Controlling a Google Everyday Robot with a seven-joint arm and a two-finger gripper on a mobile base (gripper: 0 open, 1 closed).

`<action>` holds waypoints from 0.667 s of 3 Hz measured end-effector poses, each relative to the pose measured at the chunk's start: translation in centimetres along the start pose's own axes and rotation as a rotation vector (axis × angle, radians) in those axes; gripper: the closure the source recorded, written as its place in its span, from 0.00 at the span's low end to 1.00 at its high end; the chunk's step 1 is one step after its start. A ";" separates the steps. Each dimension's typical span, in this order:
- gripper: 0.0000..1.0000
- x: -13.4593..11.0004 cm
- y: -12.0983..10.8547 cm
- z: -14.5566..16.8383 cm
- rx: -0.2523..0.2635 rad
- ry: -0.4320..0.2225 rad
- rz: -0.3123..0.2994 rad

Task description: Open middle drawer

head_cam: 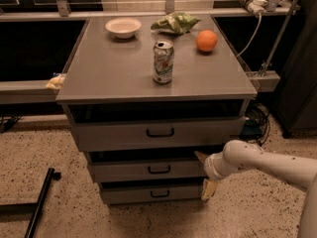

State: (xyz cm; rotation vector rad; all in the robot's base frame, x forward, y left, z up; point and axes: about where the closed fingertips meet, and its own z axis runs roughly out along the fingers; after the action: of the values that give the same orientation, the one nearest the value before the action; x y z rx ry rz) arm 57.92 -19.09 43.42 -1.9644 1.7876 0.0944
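One gripper (204,172), seemingly spread wide, sits at the middle drawer's (143,171) right end

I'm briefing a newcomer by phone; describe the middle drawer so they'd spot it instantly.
Find the grey cabinet with a soda can on top. The middle drawer is second of three fronts, with the claw at its right end; it's shorter than the top front, taller than the bottom.

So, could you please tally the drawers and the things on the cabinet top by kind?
Drawers: 3 (top drawer, middle drawer, bottom drawer)
Bowl: 1
Soda can: 1
Orange: 1
Green bag: 1
Total: 7
The gripper sits at the middle drawer's right end.
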 end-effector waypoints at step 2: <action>0.00 1.8 -2.0 2.4 -0.029 0.013 0.002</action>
State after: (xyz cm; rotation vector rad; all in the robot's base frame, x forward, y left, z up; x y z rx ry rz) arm 60.71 -19.69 41.22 -1.9875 1.8063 0.1084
